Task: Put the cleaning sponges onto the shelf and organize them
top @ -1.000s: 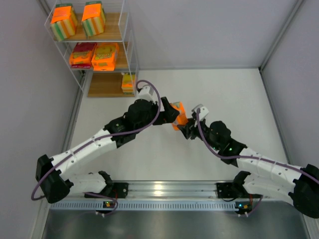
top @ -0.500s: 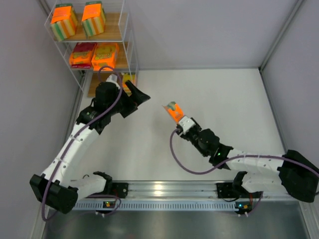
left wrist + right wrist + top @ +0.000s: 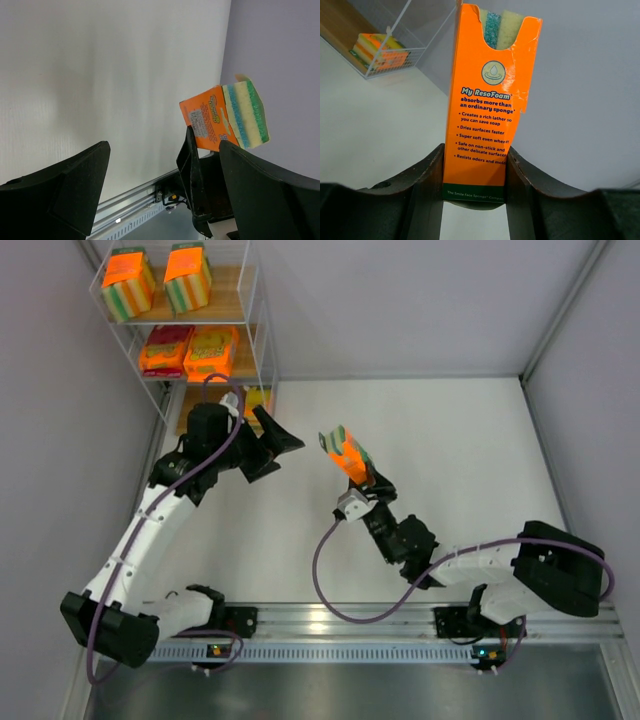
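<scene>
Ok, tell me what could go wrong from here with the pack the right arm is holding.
1. The right gripper pinches the sponge pack only at its lower end, with most of it standing above the grip; it may tilt or slip in transit.
2. The open left gripper hangs between that pack and the shelf; a straight path there could clip it.
3. A shelved pack already lies at the bottom board's right end and could get knocked.
</scene>
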{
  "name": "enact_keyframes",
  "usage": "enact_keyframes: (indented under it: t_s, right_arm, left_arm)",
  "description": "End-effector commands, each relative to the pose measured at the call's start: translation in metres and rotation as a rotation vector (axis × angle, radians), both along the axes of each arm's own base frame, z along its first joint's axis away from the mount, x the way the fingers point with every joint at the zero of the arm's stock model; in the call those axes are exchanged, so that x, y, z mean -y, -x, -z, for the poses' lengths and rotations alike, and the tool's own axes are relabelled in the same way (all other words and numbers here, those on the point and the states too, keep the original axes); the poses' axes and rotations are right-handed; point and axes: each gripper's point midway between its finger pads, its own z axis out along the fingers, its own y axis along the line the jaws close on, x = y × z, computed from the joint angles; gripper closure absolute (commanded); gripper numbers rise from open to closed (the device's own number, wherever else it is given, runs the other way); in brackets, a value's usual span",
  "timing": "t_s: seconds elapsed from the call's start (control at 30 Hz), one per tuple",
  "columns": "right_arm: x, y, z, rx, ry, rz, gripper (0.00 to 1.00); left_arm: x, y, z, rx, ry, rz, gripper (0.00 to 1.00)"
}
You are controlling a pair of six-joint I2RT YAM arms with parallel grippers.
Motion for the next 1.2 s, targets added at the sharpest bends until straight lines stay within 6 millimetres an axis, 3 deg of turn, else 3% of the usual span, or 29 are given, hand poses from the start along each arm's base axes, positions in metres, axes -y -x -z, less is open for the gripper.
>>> enact_keyframes:
  t_s: [0.0,0.27,0.53,0.9,1.0,1.17]
  right_arm:
    - [-0.007,0.009,-0.032,0.098,-0.069,-0.002,0.58]
    - [-0.021,0.019,-0.027,0.104,-0.039,-0.022,0.53]
    - [-0.028,0.023,-0.031,0.133,-0.021,-0.024,0.52]
    - [-0.038,0.038,-0.04,0.221,-0.037,-0.028,0.49]
    - [-0.038,0.037,-0.042,0.226,-0.04,-0.015,0.49]
    - [-0.037,0.037,-0.045,0.221,-0.061,-0.019,0.49]
  left_arm:
    - [0.0,0.01,-0.009,0.02,0.02,0.026,0.04]
    - [0.002,0.012,-0.028,0.073,0.031,0.055,0.06]
    - [0.009,0.02,0.009,-0.044,0.04,0.095,0.14]
    - [0.016,0.015,0.007,-0.062,0.052,0.116,0.27]
    - [0.018,0.018,0.002,-0.058,0.067,0.132,0.23]
    - [0.017,0.022,0.002,-0.039,0.055,0.14,0.02]
